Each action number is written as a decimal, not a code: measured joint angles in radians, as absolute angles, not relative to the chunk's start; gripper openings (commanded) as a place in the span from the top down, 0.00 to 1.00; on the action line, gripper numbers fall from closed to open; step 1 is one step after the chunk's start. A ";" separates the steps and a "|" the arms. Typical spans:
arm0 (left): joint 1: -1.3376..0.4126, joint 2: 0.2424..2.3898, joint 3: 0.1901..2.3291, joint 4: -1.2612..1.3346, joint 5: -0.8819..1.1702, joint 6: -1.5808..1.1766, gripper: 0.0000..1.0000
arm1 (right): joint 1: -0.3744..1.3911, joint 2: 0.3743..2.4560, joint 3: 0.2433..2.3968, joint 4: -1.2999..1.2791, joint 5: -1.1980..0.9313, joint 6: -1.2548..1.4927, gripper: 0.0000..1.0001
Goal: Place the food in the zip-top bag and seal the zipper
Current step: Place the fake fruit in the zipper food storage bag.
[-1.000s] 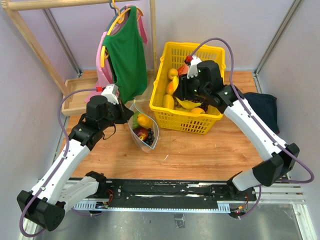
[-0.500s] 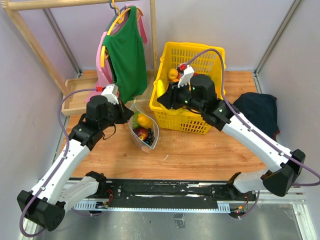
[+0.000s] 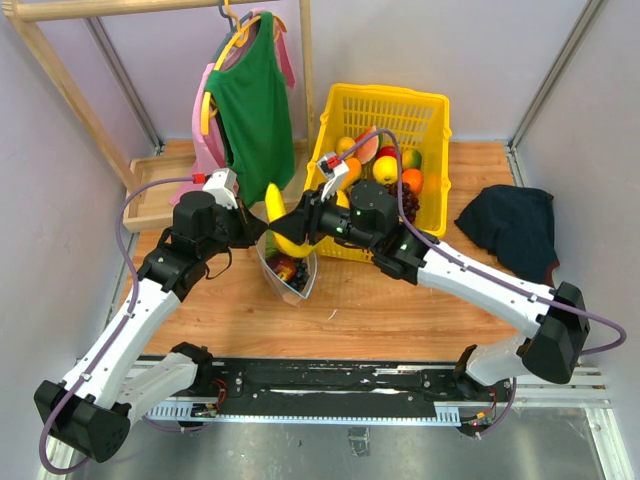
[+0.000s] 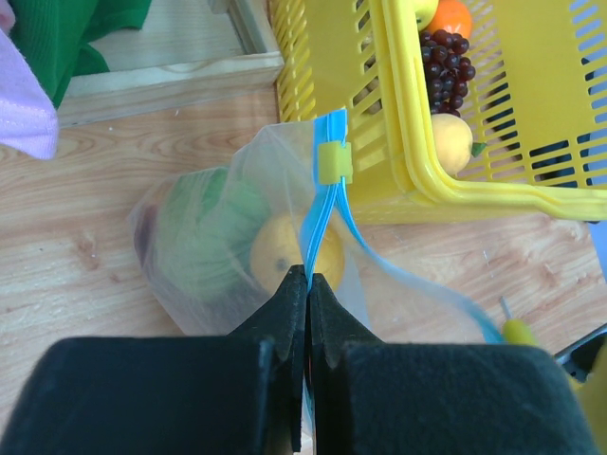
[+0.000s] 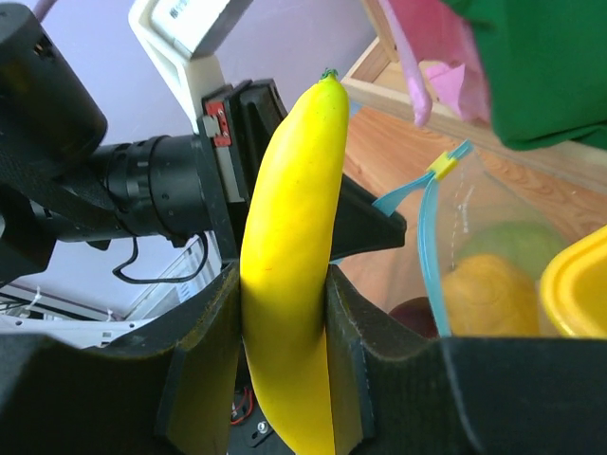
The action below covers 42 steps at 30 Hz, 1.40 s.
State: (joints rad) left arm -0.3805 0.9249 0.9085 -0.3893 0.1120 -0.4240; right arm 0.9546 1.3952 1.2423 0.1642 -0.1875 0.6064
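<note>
The clear zip-top bag (image 3: 292,262) stands open on the table left of the yellow basket. It holds a green melon (image 4: 204,232), a yellow fruit (image 4: 280,248) and dark grapes. My left gripper (image 4: 308,275) is shut on its light-blue zipper strip (image 4: 327,185), which carries a yellow slider (image 4: 334,163). My right gripper (image 3: 290,232) is shut on a yellow banana (image 3: 277,218) and holds it just above the bag's mouth. In the right wrist view the banana (image 5: 289,256) stands upright between the fingers, left of the bag's blue rim (image 5: 429,251).
The yellow basket (image 3: 425,120) behind the bag holds several more toy fruits. Green and pink shirts (image 3: 250,100) hang on a wooden rack at the back left. A wooden tray (image 3: 150,195) lies at the left and a dark cloth (image 3: 510,215) at the right.
My right arm has lifted the banana out of the basket and carried it left, to above the bag's mouth. My left gripper has kept its hold on the zipper strip.
</note>
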 measured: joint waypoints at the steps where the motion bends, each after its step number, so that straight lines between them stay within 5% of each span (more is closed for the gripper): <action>1: -0.381 0.925 0.908 -0.389 0.112 -0.424 1.00 | 0.960 1.399 1.229 0.181 -0.187 0.615 0.81; 42: -0.381 0.925 0.908 -0.389 0.117 -0.424 0.99 | 0.988 1.396 1.083 0.424 -0.244 0.811 0.78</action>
